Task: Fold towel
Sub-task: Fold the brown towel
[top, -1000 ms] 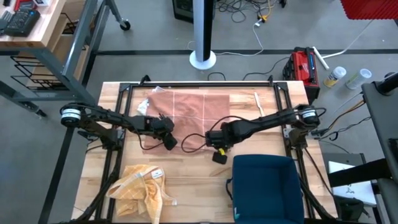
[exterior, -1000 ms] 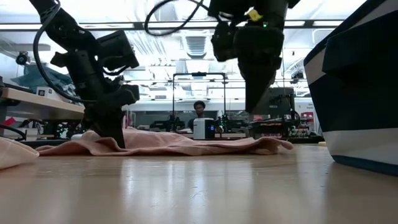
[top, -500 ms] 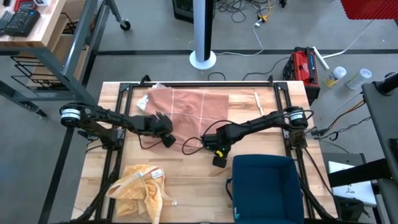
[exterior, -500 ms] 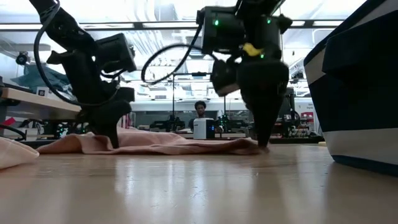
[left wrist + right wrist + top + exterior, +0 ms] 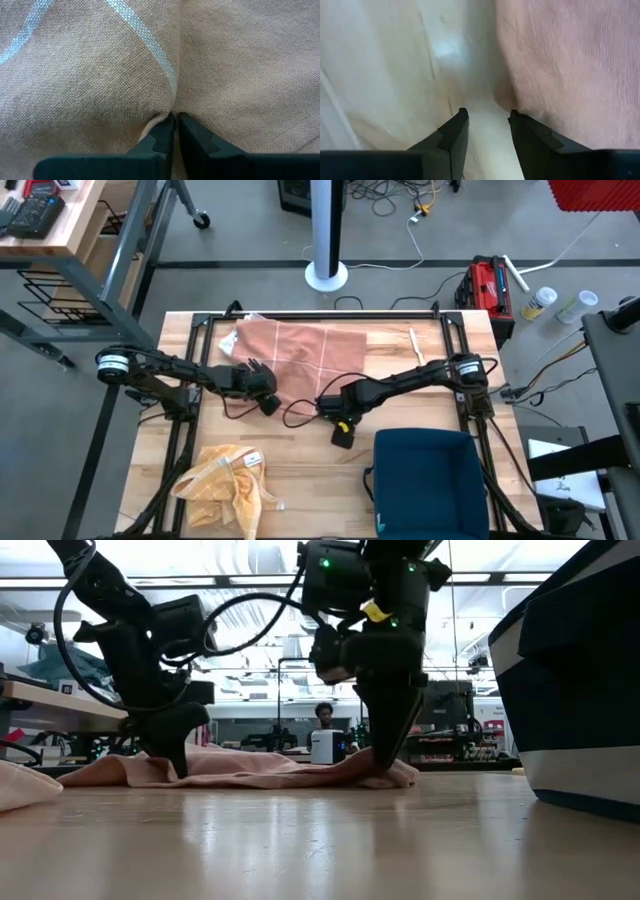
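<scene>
- I judge the fold as barely begun: the pink towel [image 5: 300, 348] lies at the far middle of the table [image 5: 310, 470], mostly one flat layer with its near edge rumpled, and from above I see no half laid over the other.
- What's left, as I read it, is the whole fold itself: lift the near edge, carry it over, lay it down, smooth it.
- Starting at the left, my left gripper [image 5: 268, 402] sits at the towel's near-left corner. In its wrist view the fingers [image 5: 162, 137] are pressed together with a pucker of cloth [image 5: 125, 75] gathered right at their tips, so I take it as clamped on the towel.
- In the low view that left gripper [image 5: 180, 762] stands down on the cloth, and the towel [image 5: 250, 768] runs as a low ridge from it across to the other arm.
- Moving right, my right gripper [image 5: 340, 420] is at the near edge of the towel, towards its right side. Its fingers [image 5: 452, 137] stand apart with bare wood between them.
- The towel's edge [image 5: 560, 75] lies just beside one finger, touching or nearly so, but not between the two, so I hold nothing there.
- In the low view the right gripper [image 5: 385, 772] comes down to the table at the right end of the cloth.
- Off to the sides, a yellow cloth [image 5: 232, 476] lies near the front left and a blue bin [image 5: 430, 480] at front right, both well apart from the towel.
</scene>
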Available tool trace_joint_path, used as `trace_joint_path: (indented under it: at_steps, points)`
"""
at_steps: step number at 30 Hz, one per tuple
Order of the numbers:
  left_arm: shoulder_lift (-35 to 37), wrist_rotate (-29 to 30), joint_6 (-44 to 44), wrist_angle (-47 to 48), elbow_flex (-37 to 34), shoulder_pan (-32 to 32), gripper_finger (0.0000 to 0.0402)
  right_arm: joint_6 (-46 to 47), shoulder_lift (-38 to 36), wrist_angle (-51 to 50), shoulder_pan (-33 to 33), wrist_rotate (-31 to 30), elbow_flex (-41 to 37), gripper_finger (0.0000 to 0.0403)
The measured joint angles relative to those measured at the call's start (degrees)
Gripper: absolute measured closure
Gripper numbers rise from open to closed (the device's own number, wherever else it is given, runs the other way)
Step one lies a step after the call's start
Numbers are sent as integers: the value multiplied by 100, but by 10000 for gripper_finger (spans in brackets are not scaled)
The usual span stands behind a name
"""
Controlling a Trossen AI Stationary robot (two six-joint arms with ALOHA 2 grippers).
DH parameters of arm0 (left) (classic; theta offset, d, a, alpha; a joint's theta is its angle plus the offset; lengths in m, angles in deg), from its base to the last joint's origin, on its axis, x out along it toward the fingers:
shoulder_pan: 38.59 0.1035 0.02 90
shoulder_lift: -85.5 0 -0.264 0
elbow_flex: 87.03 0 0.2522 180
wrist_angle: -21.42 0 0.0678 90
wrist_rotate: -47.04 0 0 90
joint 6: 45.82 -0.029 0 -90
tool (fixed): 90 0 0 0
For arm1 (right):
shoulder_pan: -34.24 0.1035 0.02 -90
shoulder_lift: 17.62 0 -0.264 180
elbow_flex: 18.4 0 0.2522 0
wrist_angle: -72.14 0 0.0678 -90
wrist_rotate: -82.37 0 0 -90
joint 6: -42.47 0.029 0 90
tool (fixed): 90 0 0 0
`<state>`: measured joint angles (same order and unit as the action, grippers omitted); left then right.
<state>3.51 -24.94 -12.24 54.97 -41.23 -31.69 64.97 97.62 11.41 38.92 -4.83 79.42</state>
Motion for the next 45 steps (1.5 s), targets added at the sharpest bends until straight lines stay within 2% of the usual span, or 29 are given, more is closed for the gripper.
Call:
trace_joint_path:
  at_steps: [2, 7, 15, 18, 22, 27, 30, 35, 39, 45]
  points:
    - [0, -2, 0, -2, 0, 0, 380, -6, 0, 13, 20, -27, 0, 265]
    - [-2, -13, 0, -9, -2, 1, 379, -127, 123, 124, 32, -551, -18, 277]
    - [-4, -25, -2, -31, -7, 2, 380, -160, 575, 346, 32, -649, 23, 301]
    - [-4, -35, -2, -33, -7, 2, 379, -246, 668, 290, 30, -643, 24, 326]
    - [-4, -39, -4, -39, -13, 2, 380, -412, 635, 160, 17, -626, 23, 388]
    - [-7, -41, -2, -50, -24, 2, 379, -621, 415, -536, 10, -490, 1, 397]
    - [-7, -39, -3, -53, -25, 2, 380, -1005, 255, -1005, 13, 9, -31, 396]
    - [-9, -52, -2, -70, -15, 0, 378, -1027, -77, -1074, 65, 371, -31, 383]
    - [-3, -147, -3, -48, 20, 2, 379, -956, -261, -1242, 58, 377, -26, 350]
    - [87, -859, -66, -20, 95, 3, 378, -789, -591, -1723, 71, 500, -18, 295]
